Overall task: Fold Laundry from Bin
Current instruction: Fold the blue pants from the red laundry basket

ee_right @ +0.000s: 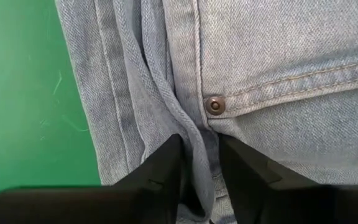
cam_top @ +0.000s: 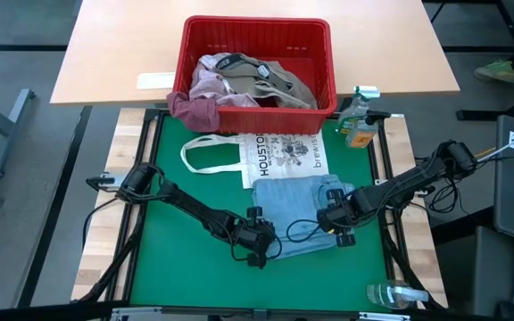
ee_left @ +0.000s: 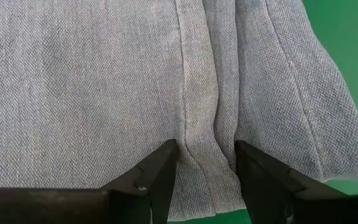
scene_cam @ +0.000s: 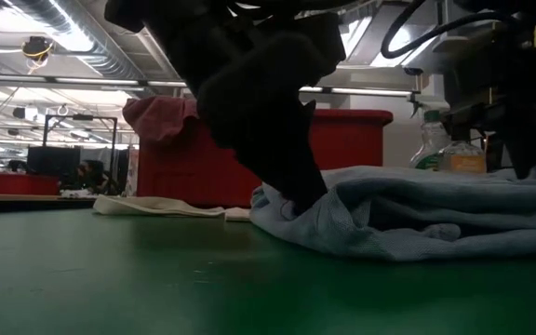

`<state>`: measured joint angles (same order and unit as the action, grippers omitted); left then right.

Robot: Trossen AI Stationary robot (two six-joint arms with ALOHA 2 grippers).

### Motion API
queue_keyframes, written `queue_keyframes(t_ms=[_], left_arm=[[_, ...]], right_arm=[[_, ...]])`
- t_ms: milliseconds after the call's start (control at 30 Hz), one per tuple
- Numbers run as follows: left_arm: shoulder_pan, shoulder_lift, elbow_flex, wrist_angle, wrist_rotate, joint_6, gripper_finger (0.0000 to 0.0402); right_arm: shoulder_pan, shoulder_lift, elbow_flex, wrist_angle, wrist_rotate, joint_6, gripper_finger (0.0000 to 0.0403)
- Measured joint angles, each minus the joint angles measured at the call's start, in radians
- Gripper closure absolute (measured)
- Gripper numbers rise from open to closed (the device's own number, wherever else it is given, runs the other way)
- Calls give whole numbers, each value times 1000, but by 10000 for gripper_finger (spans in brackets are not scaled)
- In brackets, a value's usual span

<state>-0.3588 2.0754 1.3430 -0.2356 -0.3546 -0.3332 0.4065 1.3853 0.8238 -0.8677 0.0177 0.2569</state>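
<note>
A light blue denim garment (cam_top: 297,201) lies folded and rumpled on the green mat (cam_top: 194,267), just near of a flat white tote bag (cam_top: 279,156). My left gripper (cam_top: 259,250) is at the garment's near left edge and part open around a ridge of its cloth. My right gripper (cam_top: 339,223) is at its right side, closing on a fold beside a copper rivet (ee_right: 214,105). The red bin (cam_top: 257,25) stands at the far side with more laundry (cam_top: 252,80) inside. A maroon piece (cam_top: 194,111) hangs over its near left rim. My left gripper straddles a raised ridge of folds along a seam (ee_left: 207,149) with its two parted fingers (ee_left: 163,171), near the garment's edge. It comes slanting down from the table's left. The garment rests on the mat. My right gripper is closing on a gathered fold (ee_right: 197,146) just below the rivet with its two fingers (ee_right: 166,165), several layers bunched together. The fingers point down from above. The garment lies on the mat, slack.
A spray bottle (cam_top: 357,120) stands at the mat's far right corner by the bin. A clear bottle (cam_top: 391,294) lies at the near right corner. Bare green mat stretches left of and near the garment.
</note>
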Motion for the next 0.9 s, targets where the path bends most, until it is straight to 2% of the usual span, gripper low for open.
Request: queue_keyframes(t_ms=[167,333,500,633,800,900], left_arm=[[0,0,0,3,0,-5,245],[0,-9,-2,8,2,-8,266],[1,-56,-2,9,-22,-26,327],[3,-95,-2,11,-24,-39,386],[2,-129,-2,22,-20,-58,396],[-4,-131,-2,51,19,-58,399]], right_arm=[[0,6,0,1,16,-3,328],[0,5,0,5,13,-2,392],[0,-12,53,-47,-4,8,378],[0,-30,126,-108,9,7,394],[15,-60,198,-179,12,50,389],[56,-86,214,-196,4,81,391]])
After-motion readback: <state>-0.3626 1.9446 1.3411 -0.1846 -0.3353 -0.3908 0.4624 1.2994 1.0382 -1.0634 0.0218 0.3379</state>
